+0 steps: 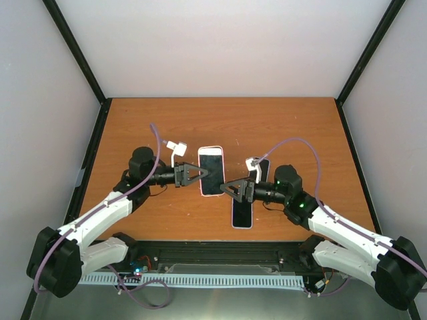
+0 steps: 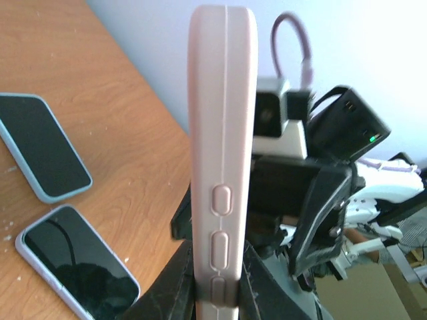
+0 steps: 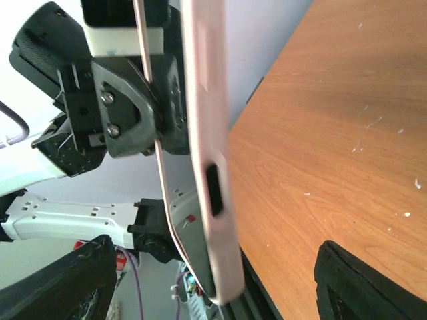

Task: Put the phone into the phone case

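Note:
The pink phone case (image 1: 211,171) is at the table's middle with a dark phone screen showing inside its rim. My left gripper (image 1: 201,175) is shut on its left edge. In the left wrist view the case (image 2: 222,133) stands edge-on between my fingers (image 2: 175,293), side buttons facing the camera. My right gripper (image 1: 229,188) is open at the case's near right corner. In the right wrist view the case (image 3: 212,153) hangs off the table between the wide-apart fingers (image 3: 70,283). Its glossy phone face is turned away from the wood.
Two other phones lie flat on the table right of the held one: a blue-cased one (image 2: 43,157) and a lavender-cased one (image 2: 77,263). In the top view one (image 1: 242,212) lies under my right gripper and the other (image 1: 262,167) is partly hidden by its wrist.

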Motion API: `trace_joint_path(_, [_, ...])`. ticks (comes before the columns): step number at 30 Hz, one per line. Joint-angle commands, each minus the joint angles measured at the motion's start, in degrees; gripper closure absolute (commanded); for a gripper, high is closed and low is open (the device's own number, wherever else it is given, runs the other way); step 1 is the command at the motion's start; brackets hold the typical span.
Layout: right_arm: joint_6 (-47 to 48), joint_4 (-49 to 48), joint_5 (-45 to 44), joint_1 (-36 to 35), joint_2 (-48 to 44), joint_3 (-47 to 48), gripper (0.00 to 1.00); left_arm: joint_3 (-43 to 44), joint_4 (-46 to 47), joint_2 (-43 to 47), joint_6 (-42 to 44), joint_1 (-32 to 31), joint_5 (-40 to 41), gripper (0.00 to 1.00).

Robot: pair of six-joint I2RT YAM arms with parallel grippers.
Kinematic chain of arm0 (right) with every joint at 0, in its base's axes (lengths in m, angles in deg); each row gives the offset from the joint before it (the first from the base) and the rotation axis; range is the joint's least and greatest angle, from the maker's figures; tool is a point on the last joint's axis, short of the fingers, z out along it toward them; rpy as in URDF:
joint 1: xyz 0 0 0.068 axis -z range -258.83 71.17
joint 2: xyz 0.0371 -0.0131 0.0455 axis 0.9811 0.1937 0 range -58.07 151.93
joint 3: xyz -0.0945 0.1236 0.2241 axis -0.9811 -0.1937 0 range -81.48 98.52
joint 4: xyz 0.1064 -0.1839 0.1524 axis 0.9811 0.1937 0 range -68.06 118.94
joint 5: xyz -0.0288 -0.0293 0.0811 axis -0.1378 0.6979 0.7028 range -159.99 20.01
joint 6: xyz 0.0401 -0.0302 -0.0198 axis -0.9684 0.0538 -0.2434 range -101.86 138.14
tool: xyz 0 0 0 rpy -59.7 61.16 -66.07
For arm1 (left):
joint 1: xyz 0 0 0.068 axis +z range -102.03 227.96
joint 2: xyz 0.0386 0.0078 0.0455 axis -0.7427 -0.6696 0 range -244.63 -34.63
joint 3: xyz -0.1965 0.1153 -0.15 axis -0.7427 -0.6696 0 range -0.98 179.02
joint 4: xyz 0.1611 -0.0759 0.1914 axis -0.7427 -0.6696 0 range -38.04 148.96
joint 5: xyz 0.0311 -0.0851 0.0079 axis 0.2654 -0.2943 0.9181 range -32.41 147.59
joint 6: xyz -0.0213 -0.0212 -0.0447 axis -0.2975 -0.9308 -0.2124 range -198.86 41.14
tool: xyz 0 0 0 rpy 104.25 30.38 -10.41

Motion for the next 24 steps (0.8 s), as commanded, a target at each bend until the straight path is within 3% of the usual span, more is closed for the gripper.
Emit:
trace_joint_path(1, [-3.8,-5.8,2.0,-0.1,0.6,-2.0,0.20,0.2,11.0,1.6,-5.9,0.2,2.7,1.00])
trace_joint_path(4, [-5.8,-8.8,3.2,-0.1,1.4,-2.8,0.25,0.1,12.5,1.2,-7.0,0.1,3.1,1.00])
trace_joint_path(15, [-10.1,-14.6,2.3,-0.1,3.5,-3.5,0.67,0.3,10.3,0.9,-5.7,0.2,4.7,1.00])
trace_joint_path(21, [-14.6,-19.0,-0.8,-0.1,3.1,-5.9,0.95,2.4,1.2,0.8,0.1,0.1,8.9,1.00])
trace_joint_path(24, [-16.8,-20.7,-0.5,-0.1,3.8,-6.4,0.97,3.6,-2.9,0.3,2.5,0.1,10.9,1.00])
